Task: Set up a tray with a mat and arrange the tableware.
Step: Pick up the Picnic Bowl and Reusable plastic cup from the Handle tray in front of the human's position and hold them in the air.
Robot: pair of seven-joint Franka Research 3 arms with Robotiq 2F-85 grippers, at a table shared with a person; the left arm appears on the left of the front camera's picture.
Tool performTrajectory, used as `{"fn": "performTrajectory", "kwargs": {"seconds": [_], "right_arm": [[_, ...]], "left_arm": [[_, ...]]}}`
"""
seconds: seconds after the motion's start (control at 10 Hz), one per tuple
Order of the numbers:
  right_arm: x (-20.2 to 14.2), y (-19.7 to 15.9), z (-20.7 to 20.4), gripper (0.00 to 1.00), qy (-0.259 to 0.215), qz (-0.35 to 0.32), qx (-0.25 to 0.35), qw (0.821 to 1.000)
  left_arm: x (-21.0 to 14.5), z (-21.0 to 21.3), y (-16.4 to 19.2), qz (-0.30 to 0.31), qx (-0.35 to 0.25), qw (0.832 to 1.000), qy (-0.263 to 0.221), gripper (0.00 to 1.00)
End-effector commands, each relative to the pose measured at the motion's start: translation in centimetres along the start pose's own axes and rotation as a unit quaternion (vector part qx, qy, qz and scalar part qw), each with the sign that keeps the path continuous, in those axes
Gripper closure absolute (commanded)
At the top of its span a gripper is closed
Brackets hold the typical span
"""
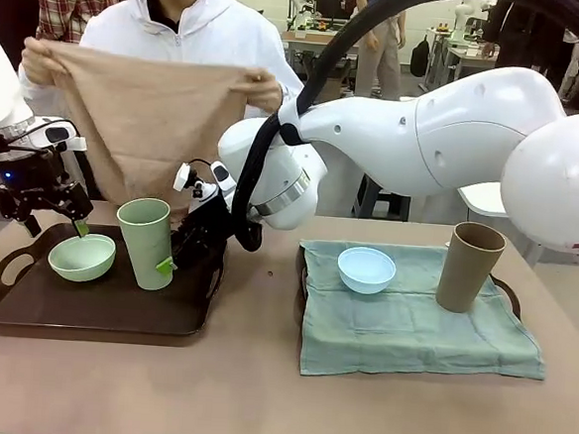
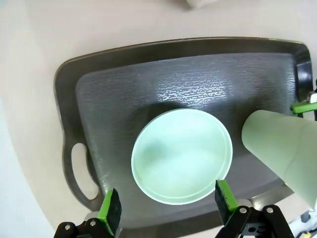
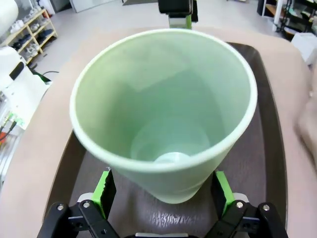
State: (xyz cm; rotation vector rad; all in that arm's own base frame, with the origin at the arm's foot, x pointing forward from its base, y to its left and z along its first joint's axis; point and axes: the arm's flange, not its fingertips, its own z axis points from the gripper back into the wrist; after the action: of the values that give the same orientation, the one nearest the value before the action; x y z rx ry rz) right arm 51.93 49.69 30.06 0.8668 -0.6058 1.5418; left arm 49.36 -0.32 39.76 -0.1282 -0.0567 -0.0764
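Right gripper (image 3: 163, 189) spread wide and gripping nothing, its pads flanking the upright pale green cup (image 1: 147, 242) on the dark tray (image 1: 25, 310) at the left, while the left gripper (image 2: 167, 202), equally unclenched, hovers directly above the pale green bowl (image 1: 81, 257) just left of it.

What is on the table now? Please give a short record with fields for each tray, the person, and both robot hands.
Left tray: dark, no mat; holds green bowl and green cup
Right tray: under teal mat; blue bowl, brown cup on it
Person: holds tan cloth up
Left hand: open, at green bowl's edge
Right hand: open, straddling green cup
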Motion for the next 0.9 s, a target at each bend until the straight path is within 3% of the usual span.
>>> {"fn": "performTrajectory", "kwargs": {"seconds": [0.0, 0.4, 0.8], "right_arm": [[0.7, -1.1, -1.0, 0.00, 0.013, -0.005, -0.017, 1.000], [1.2, -2.1, -2.9, 0.00, 0.008, -0.004, -0.007, 1.000], [1.3, -2.6, -3.1, 0.00, -0.002, -0.002, -0.010, 1.000]], "left_arm": [[0.1, -0.8, -0.3, -0.028, 0.008, 1.000, -0.011, 0.00], [0.5, -2.8, -0.3, -0.065, 0.018, 0.998, -0.012, 0.00], [1.6, -4.4, 0.7, -0.062, 0.053, 0.997, -0.002, 0.00]]}}
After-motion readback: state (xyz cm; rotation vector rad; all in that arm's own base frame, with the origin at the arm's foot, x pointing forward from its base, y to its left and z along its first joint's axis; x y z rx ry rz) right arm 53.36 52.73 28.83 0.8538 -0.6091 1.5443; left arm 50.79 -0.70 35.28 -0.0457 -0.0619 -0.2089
